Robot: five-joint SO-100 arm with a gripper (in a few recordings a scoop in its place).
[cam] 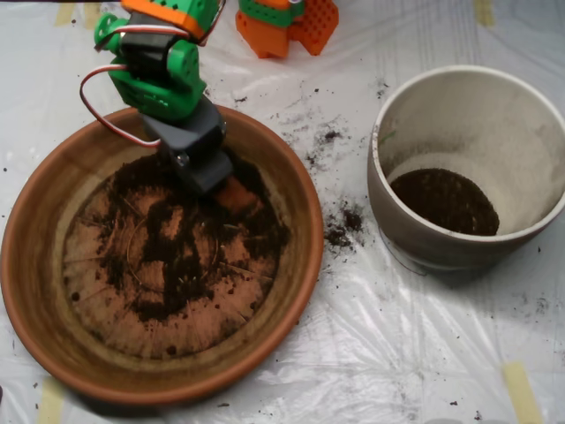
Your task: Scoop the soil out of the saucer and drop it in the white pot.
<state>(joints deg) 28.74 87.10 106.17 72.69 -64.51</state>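
Observation:
The terracotta saucer fills the left half of the overhead view. Dark crumbly soil lies thin and patchy over its ridged base, thickest toward the back. My grey scoop hangs from the green and orange arm and is lowered into the back of the saucer, its tip down in the soil. The white pot stands to the right, apart from the saucer, with a round patch of soil on its bottom.
Spilled soil crumbs dot the plastic sheet between saucer and pot. The orange arm base sits at the top edge. Yellow tape strips hold the sheet at the corners.

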